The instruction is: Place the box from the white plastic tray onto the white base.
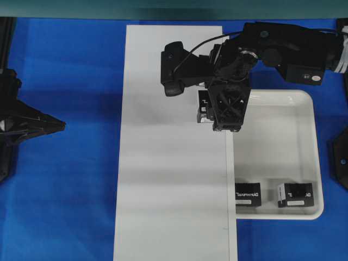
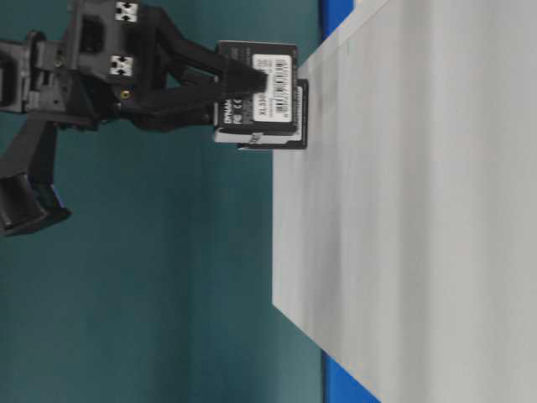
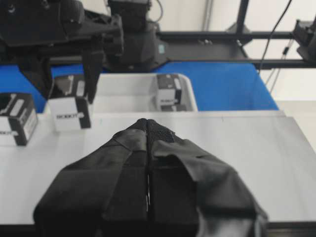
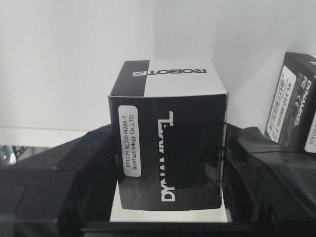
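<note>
My right gripper [image 1: 217,111] is shut on the box [image 4: 168,143], a black carton with white lettering, one finger on each side. It holds the box [image 1: 203,106] over the right edge of the white base [image 1: 174,174]; box and board do not touch. In the table-level view the box [image 2: 260,96] sits between the fingers above the board's surface. A second box [image 3: 15,118] stands on the white base beside it. The white plastic tray [image 1: 283,147] holds two more boxes [image 1: 247,194] [image 1: 295,194]. My left gripper [image 1: 62,126] is shut and empty at the far left.
The blue tabletop [image 1: 70,206] surrounds the board and tray. The right arm and its wrist camera [image 1: 176,68] hang over the top of the board. A black frame post [image 1: 340,157] stands at the right edge.
</note>
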Controlling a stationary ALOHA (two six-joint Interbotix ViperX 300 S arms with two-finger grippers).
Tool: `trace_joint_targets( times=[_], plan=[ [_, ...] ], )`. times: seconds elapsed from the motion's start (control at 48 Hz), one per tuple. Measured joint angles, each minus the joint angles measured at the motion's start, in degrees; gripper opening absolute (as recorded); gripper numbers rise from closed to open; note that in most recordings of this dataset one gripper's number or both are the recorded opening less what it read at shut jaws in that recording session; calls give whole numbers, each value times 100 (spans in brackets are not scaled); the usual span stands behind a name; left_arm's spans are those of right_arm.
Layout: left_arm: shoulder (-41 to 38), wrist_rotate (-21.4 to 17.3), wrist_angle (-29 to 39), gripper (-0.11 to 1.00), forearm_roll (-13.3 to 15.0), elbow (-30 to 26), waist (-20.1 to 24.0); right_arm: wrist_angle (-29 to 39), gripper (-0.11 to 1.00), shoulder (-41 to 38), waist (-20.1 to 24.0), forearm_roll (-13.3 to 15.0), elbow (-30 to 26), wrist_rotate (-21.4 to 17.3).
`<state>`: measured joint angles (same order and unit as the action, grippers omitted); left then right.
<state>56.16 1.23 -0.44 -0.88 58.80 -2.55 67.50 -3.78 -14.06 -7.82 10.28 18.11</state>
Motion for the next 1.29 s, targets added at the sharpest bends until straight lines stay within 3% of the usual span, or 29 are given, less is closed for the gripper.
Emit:
trace_joint_targets(
  times=[1.29],
  plan=[
    [-53, 0, -9, -7, 9, -35, -35, -369, 59, -176, 123, 0, 308, -26]
  ],
)
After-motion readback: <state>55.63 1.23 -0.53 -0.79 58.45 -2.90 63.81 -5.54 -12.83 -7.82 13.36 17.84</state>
